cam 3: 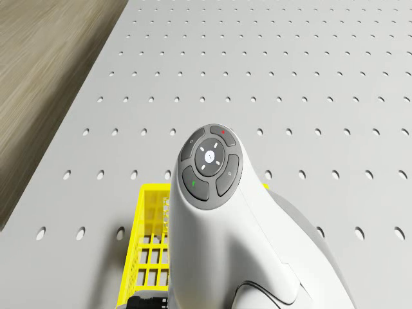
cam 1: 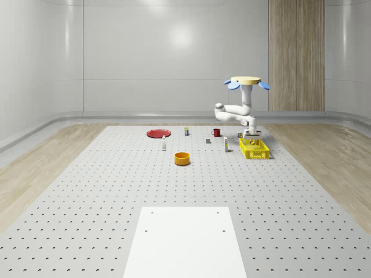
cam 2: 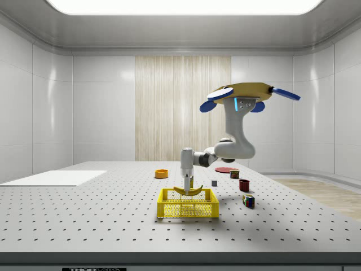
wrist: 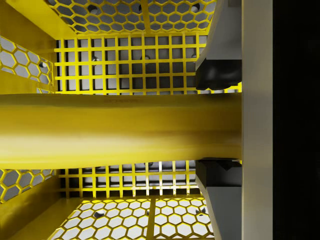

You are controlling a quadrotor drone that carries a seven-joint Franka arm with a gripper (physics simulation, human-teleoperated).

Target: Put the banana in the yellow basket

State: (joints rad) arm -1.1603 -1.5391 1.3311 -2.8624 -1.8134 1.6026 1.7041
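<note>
One step: lowering and release, by my judgement.
Banana [cam 2: 188, 191]: level with the rim of the yellow basket [cam 2: 188, 209], at the counter's [cam 2: 84, 220] far right side in the whole-scene view.
Gripper [cam 2: 186, 184]: clamped on the banana, pads [wrist: 216, 75] pressing both sides.
Drone [cam 2: 242, 92]: hovers beside the basket.
Next: ease lower, then part the fingers.
</note>
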